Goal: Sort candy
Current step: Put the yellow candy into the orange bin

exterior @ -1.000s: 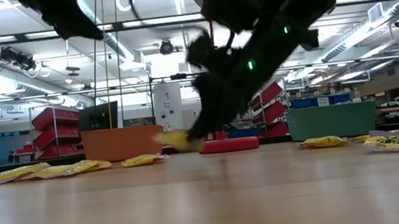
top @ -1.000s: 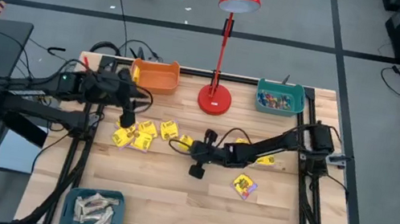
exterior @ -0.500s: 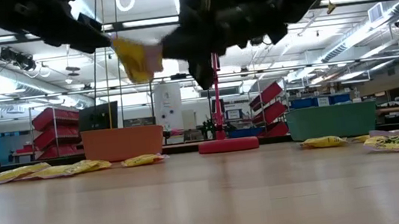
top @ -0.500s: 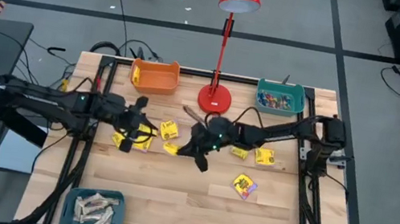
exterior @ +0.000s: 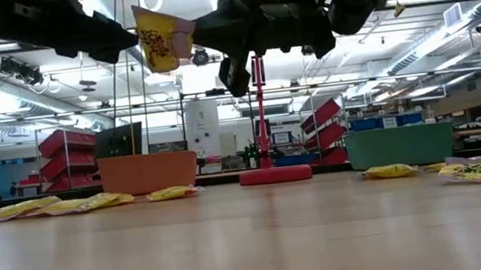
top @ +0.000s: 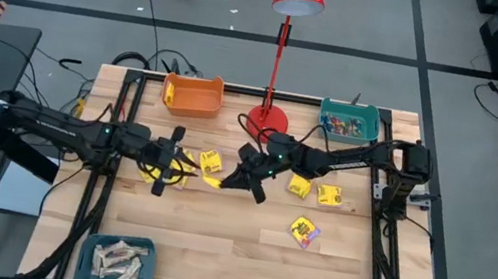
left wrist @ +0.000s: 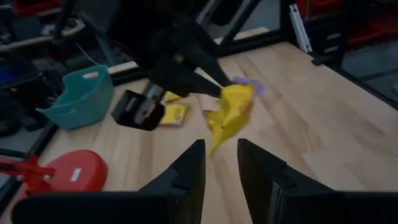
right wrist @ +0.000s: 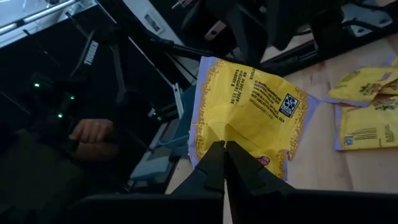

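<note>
Yellow, a candy packet point(right wrist: 249, 118) hangs clamped in our right gripper point(right wrist: 224, 163), lifted above the table point(top: 211, 245) near the middle. Our left gripper point(left wrist: 219, 163) faces it with fingers apart, not touching. More yellow packets point(top: 186, 162) lie on the wood.

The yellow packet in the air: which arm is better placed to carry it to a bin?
Right, probably: the right tool already pinches the yellow packet, while the left tool is open and apart from it.

Bright even overhead light, ceiling strip glare in low view, dim blurred wrist backgrounds
</note>
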Controlling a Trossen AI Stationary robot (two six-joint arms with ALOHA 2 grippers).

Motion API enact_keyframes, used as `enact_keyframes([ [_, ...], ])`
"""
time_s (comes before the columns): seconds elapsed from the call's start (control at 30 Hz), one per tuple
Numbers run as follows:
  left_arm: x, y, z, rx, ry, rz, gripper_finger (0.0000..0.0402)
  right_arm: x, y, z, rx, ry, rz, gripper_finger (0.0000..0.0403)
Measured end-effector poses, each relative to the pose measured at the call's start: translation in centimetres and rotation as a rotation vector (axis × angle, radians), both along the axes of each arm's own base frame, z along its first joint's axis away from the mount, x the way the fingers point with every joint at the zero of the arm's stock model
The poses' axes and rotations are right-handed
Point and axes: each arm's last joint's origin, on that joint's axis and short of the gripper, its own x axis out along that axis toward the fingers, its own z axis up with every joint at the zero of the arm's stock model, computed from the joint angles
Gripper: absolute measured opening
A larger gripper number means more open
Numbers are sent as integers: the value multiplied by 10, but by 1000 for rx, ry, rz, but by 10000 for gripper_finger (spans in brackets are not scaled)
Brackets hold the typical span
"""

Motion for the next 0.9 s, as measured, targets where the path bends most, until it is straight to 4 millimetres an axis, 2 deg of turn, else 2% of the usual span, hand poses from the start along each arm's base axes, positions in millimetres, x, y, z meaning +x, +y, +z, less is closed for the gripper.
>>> enact_keyframes([
  [0.5,23,-2,-13,67,-11,-21,112,-1,-5,3,55,0,54,0],
  [0.9,25,-2,-11,63,-42,-28,123,-2,-11,3,47,-5,42,0],
])
